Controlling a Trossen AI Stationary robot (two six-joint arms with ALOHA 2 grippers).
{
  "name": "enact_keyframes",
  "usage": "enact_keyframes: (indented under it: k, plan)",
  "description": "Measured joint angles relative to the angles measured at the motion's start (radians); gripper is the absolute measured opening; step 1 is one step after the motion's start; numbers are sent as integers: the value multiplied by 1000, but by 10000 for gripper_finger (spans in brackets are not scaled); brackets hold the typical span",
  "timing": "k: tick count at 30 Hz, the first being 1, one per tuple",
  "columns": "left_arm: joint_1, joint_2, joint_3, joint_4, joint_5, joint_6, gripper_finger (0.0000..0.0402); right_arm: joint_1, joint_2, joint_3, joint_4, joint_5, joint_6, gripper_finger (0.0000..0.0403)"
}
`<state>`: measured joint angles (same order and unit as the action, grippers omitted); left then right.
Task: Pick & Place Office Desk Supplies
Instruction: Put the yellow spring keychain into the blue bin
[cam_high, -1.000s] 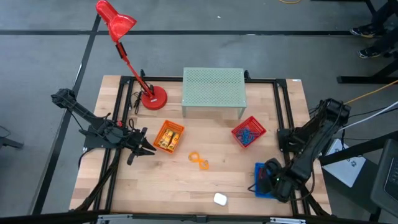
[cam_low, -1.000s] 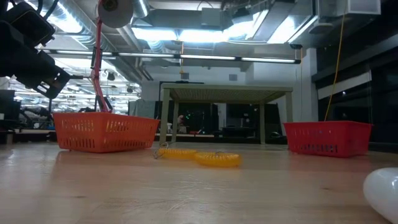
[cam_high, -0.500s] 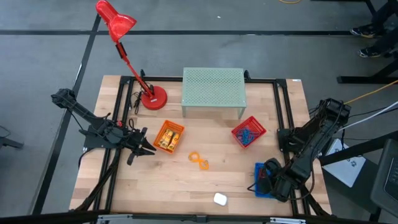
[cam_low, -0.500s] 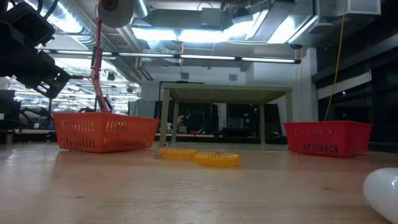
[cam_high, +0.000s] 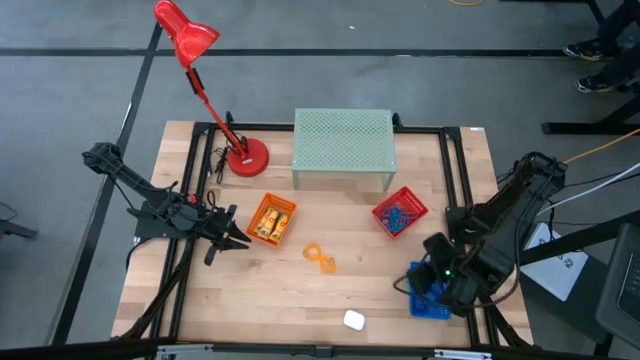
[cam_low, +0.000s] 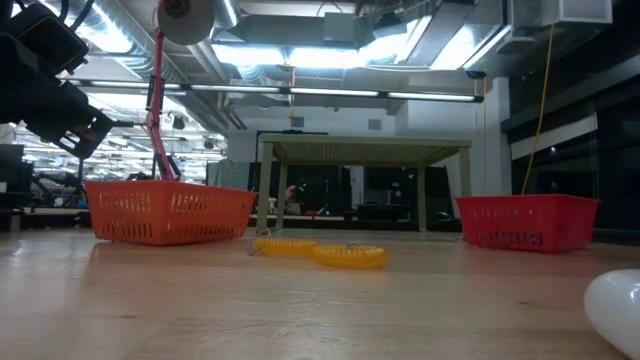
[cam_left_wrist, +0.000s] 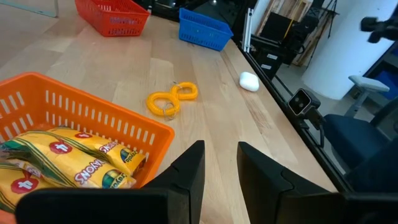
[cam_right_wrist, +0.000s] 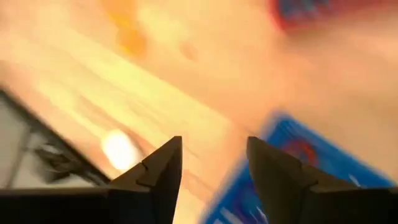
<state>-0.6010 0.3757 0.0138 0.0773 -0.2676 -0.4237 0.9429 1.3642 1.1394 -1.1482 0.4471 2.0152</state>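
Office desk supplies lie spread over the wooden worktop (cam_high: 300, 290). The orange basket (cam_high: 271, 218) (yellow tubes (cam_left_wrist: 68, 163) lie inside it) sits left of centre, near the red lamp's base (cam_high: 246, 158). The red basket (cam_high: 400, 212) with blue loops in it sits right of centre, in front of the pale green riser (cam_high: 343, 146). Two joined orange loops (cam_high: 319, 258) lie flat between the baskets, nearer the front edge, and a small white object (cam_high: 353, 320) rests by that edge. The blue basket (cam_high: 428, 292) sits at the front right corner. The right gripper (cam_high: 432, 275) hangs over it, its fingers (cam_right_wrist: 158, 168) spread apart and holding nothing. The left gripper (cam_high: 228, 232) hovers just beside the orange basket, fingers (cam_left_wrist: 189, 174) parted by a narrow gap, empty.
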Motion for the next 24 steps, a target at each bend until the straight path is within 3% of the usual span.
enact_keyframes:
  k: [4,8,16,19,24]
  plan:
    - [0,0,0,0,0,0,90,-107,-2,101,62,78,-305,181]
    - [0,0,0,0,0,0,90,-244,-2,181,225,67,-715,181]
    - [0,0,0,0,0,0,90,-528,100,319,258,-216,-1312,181]
    - [0,0,0,0,0,0,90,-607,191,361,257,-333,-1476,181]
    - [0,0,0,0,0,0,90,-686,391,454,218,-409,-1677,180]
